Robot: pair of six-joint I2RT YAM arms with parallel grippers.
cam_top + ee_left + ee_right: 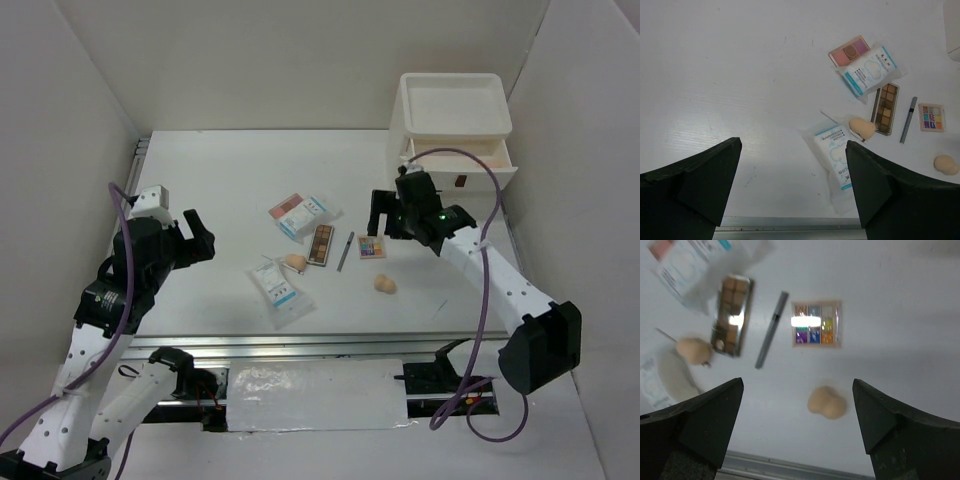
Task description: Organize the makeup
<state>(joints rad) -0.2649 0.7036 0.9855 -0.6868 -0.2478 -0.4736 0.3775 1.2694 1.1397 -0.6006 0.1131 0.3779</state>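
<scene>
Our left tool (794, 145) hangs wide open and empty over bare bench (715, 75), with the makeup well apart at its 2 o'clock. In the middle lie the sachets (280, 290), the brown palette (321, 244) and the thin pencil (345, 251), whose long axis runs 1 to 7 o'clock. Our right tool (798, 382), also spread wide and holding nothing, hovers with the multicoloured palette (814, 324) at its 12 o'clock and a sponge (826, 402) near its 4 o'clock. We judge the right arm nearer.
</scene>
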